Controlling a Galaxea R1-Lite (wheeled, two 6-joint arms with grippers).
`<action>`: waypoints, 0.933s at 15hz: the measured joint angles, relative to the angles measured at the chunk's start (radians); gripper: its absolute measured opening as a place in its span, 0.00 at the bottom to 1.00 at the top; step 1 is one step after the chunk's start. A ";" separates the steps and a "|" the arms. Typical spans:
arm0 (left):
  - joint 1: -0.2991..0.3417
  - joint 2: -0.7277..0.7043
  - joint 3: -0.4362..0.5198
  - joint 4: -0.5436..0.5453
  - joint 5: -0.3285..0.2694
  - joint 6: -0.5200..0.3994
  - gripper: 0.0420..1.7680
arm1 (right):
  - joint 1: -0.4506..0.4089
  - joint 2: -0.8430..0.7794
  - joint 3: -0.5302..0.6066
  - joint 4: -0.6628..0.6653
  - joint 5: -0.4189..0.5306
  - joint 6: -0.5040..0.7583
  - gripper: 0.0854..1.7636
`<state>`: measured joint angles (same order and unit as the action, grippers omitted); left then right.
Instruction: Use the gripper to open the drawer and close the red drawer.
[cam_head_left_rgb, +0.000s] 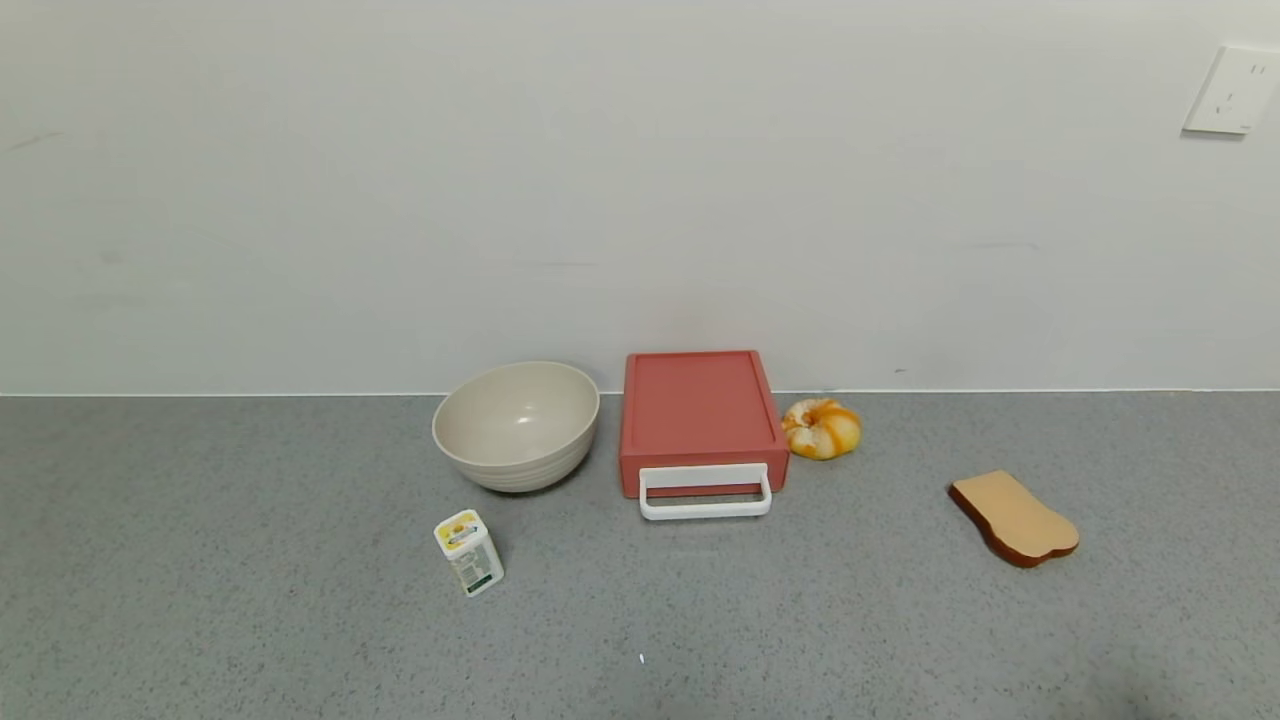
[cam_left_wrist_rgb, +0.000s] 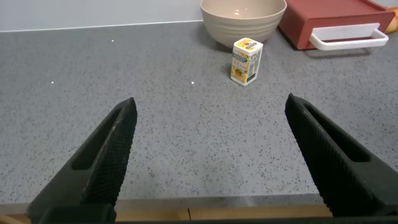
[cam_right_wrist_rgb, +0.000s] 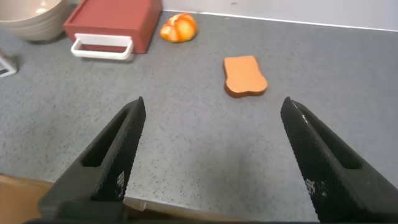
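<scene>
The salmon-red drawer (cam_head_left_rgb: 700, 415) sits shut against the back wall, its white loop handle (cam_head_left_rgb: 705, 492) facing me. It also shows in the left wrist view (cam_left_wrist_rgb: 329, 22) and the right wrist view (cam_right_wrist_rgb: 115, 22). Neither arm shows in the head view. My left gripper (cam_left_wrist_rgb: 211, 106) is open and empty over the counter's front edge, well short of the drawer. My right gripper (cam_right_wrist_rgb: 212, 106) is open and empty, also at the front edge, far from the handle (cam_right_wrist_rgb: 102, 48).
A beige bowl (cam_head_left_rgb: 516, 425) stands left of the drawer, and a small white carton (cam_head_left_rgb: 468, 551) stands in front of the bowl. A round pastry (cam_head_left_rgb: 821, 428) lies right of the drawer. A toast slice (cam_head_left_rgb: 1013, 517) lies farther right. The counter is grey speckled.
</scene>
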<state>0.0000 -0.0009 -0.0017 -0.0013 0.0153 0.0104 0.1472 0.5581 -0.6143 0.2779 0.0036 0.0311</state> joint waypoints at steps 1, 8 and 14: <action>0.000 0.000 0.000 0.000 0.000 0.000 0.97 | -0.025 -0.044 0.003 0.029 -0.002 0.000 0.91; 0.000 0.000 0.000 0.000 0.000 -0.001 0.97 | -0.123 -0.321 0.013 0.203 -0.004 -0.007 0.95; 0.000 0.000 0.000 0.000 0.001 -0.001 0.97 | -0.147 -0.528 0.126 0.209 -0.070 -0.061 0.96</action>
<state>0.0000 -0.0009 -0.0017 -0.0017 0.0162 0.0091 0.0000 0.0302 -0.4883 0.4868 -0.0664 -0.0298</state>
